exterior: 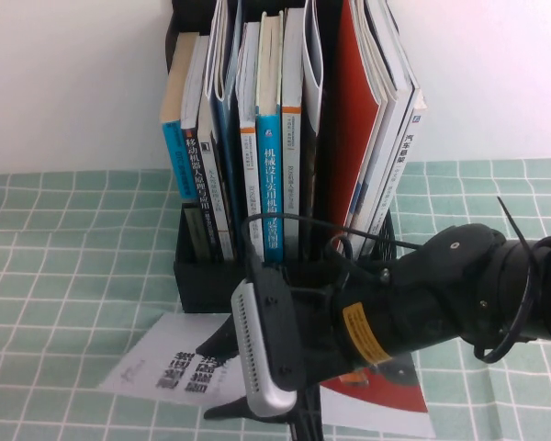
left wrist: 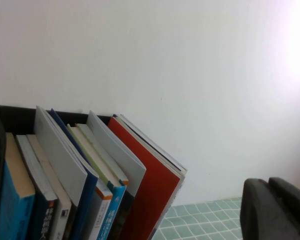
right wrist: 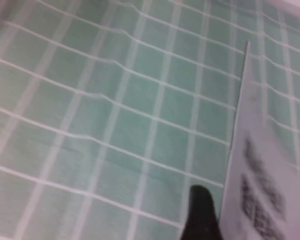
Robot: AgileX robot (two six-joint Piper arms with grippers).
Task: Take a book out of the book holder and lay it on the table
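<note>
Still tilted, white-fronted book [exterior: 156,372], black title.

The right arm [exterior: 459,289] reaches in from the right across the front of the scene, wrist pitched downward, its right gripper [exterior: 275,418] low at the near edge with jaws spread apart. Of the left gripper [left wrist: 275,210] only a dark edge shows in its wrist view.

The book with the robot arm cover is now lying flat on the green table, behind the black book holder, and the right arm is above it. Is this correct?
Not quite. The book is still falling to the table in front of the book holder, on the robot's side, not behind it. The high view shows this. The right gripper is indeed above it.
</note>
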